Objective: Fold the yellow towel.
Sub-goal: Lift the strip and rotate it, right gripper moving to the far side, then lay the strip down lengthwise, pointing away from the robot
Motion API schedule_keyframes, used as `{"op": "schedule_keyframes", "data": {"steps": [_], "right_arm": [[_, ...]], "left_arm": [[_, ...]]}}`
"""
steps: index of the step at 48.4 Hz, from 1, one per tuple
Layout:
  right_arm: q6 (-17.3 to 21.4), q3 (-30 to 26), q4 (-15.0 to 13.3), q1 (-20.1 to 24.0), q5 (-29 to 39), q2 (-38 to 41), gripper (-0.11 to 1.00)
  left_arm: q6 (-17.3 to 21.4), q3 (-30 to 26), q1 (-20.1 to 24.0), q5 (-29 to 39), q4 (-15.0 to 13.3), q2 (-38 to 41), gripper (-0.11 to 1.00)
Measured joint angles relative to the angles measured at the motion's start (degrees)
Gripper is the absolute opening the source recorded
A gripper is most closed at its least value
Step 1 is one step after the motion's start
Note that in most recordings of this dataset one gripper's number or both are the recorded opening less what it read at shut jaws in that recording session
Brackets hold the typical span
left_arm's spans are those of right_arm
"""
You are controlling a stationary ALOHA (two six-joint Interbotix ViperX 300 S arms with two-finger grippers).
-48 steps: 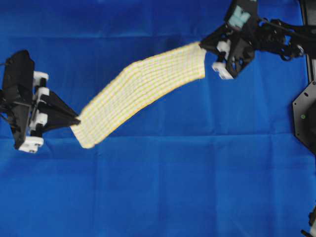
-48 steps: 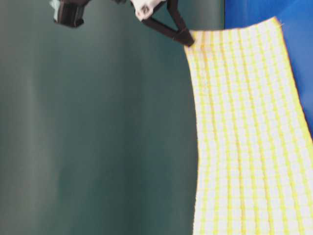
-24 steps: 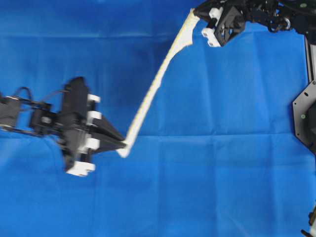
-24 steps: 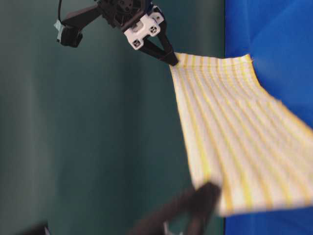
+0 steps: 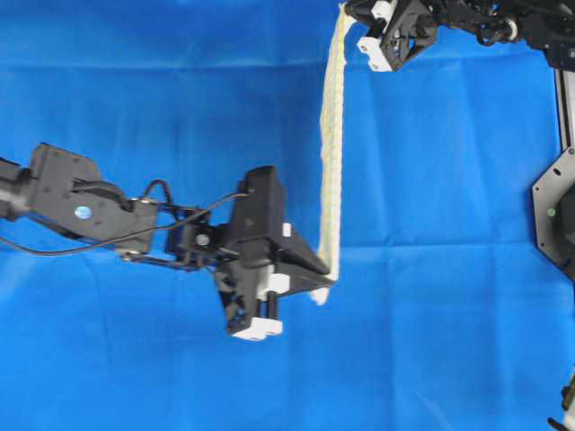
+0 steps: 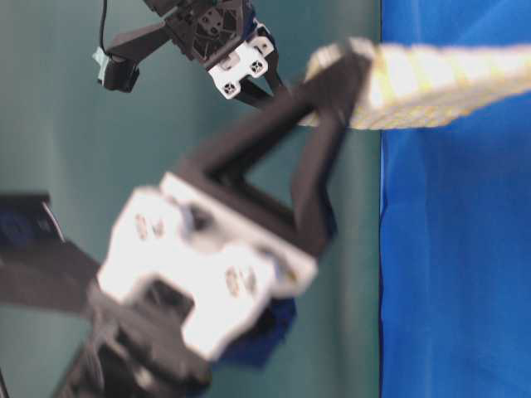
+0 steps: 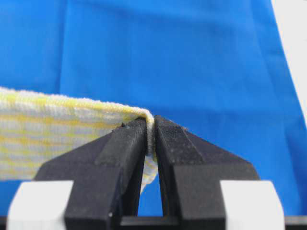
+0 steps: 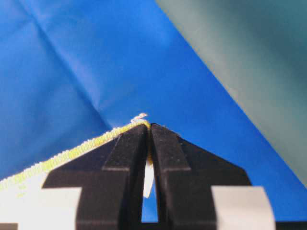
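The yellow towel [image 5: 331,153] hangs in the air, stretched between both grippers, and from overhead it shows almost edge-on as a narrow vertical strip. My left gripper [image 5: 331,277] is shut on its lower corner near the middle of the table. My right gripper [image 5: 347,9] is shut on the upper corner at the top edge of the view. In the left wrist view the checked towel [image 7: 57,134] runs left from the pinched tips [image 7: 150,132]. The right wrist view shows its yellow hem [image 8: 72,151] held between the jaw tips [image 8: 148,125]. At table level the towel [image 6: 440,87] stretches out to the right.
A large plain blue cloth [image 5: 431,314] covers the table. A black cable loops along the right edge. The left arm [image 5: 81,206] stretches in from the left. A dark green backdrop [image 6: 50,133] fills the left of the table-level view.
My left gripper has swung right toward the table's middle with its corner. The right gripper has moved up and slightly left. The towel has turned from a broad band to a thin vertical strip.
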Motion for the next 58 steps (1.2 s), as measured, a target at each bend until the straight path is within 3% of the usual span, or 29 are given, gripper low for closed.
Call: {"op": "schedule_keyframes", "data": {"steps": [11, 25, 39, 58], "right_arm": [[0.00, -0.44, -0.35, 0.00, 0.00, 0.35, 0.02], [-0.09, -0.35, -0.79, 0.00, 0.00, 0.53, 0.02], [-0.09, 0.35, -0.79, 0.00, 0.00, 3.08, 0.02], [-0.09, -2.99, -0.79, 2.29, -0.44, 6.77, 0.02]], "left_arm": [[1.93, -4.22, 0.18, 0.09, 0.00, 3.69, 0.04], [2.64, -5.19, 0.26, -1.76, 0.18, 6.33, 0.04], [4.04, -2.55, 0.18, -7.56, 0.18, 8.79, 0.04], [4.13, 3.52, -0.79, -9.32, 0.18, 7.21, 0.04]]}}
